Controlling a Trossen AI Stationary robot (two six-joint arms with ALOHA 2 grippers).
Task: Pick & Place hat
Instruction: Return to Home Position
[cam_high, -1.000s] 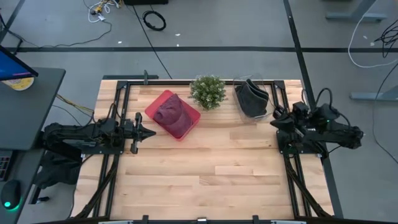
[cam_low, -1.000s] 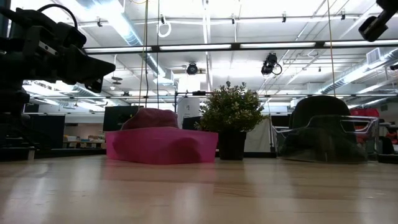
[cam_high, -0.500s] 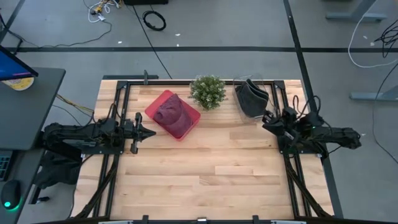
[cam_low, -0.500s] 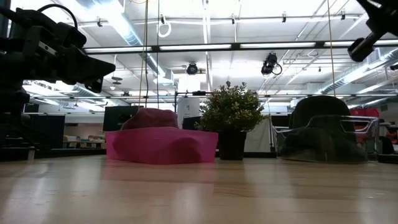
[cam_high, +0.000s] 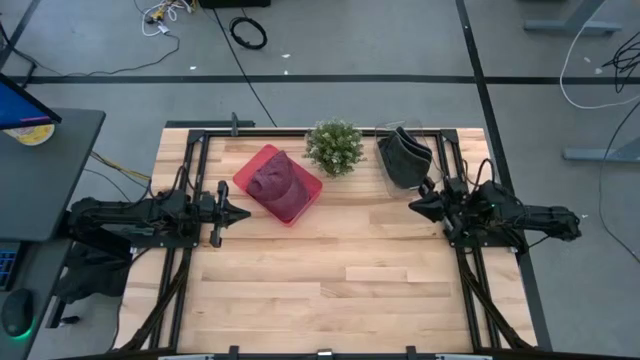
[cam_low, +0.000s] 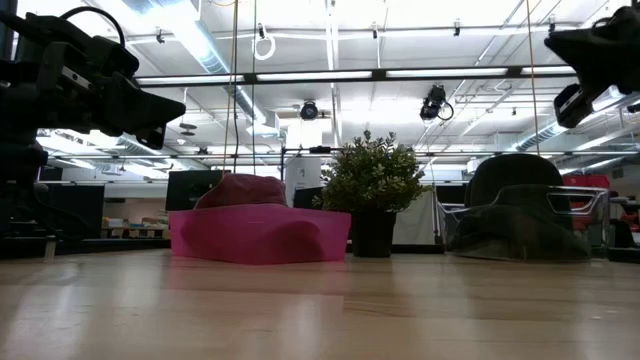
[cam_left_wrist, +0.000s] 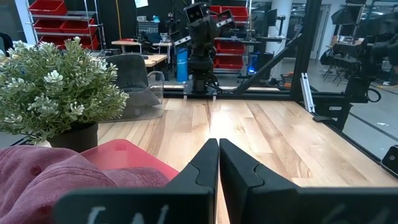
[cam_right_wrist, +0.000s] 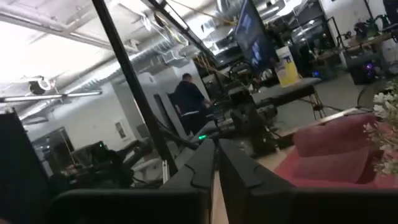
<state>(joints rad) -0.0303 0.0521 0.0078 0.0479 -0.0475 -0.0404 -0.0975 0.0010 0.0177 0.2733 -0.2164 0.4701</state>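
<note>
The left hand (cam_high: 244, 213) is pressed shut, its 2 fingers (cam_left_wrist: 208, 163) meeting with no gap, and it holds nothing. It hovers at the table's (cam_high: 330, 280) left side, just beside the red bin (cam_high: 309, 187) without touching it. The right hand (cam_high: 413, 204) is also closed and empty, its fingers (cam_right_wrist: 205, 163) together, at the table's right side near the transparent bin (cam_low: 587, 225).

There are 2 bins and 1 potted plant (cam_high: 334, 147), which stands between them. 1 red cap (cam_high: 272, 184) lies in the red bin. The black caps (cam_high: 405, 160) fill the transparent bin as a dark heap; I cannot count them apart.
</note>
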